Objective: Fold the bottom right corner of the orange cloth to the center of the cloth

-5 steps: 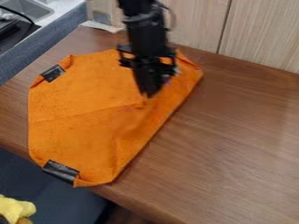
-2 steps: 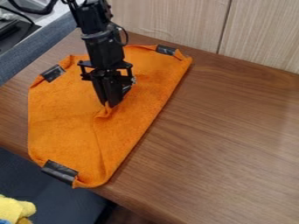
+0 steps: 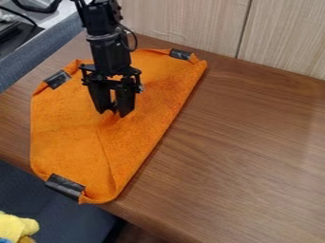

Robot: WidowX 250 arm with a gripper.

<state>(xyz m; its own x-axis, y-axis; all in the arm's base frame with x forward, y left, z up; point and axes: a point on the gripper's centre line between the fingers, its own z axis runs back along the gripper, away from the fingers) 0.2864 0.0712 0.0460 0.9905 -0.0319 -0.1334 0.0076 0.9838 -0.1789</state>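
Only got the one camera view here, so: there's an orange cloth [image 3: 73, 137] lying on the left part of the wooden table [image 3: 247, 156], reaching from near the back edge by the wood panel [image 3: 184, 21] down to the front edge. The black claw [image 3: 113, 113] is over the middle of it, fingertips down at the fabric. It's spread, with a clear gap between the two fingers and a small pucker of cloth right there. Nothing looks firmly pinched, so I'd guess the cloth's shape comes from how it lies, not from the grip.

Three dark patches sit at its corners: one on the left [image 3: 58, 79], one near the table's back edge [image 3: 180, 54] and one right at the front edge [image 3: 65, 186]. They look like tape, maybe there to bind or mark the corners (pure guess, I can't tell what they're for). The long right side runs pretty straight and looks like a fold line, which would explain the cut-off outline. Off the table, past its front edge, there's something yellow and fuzzy [image 3: 16, 227].
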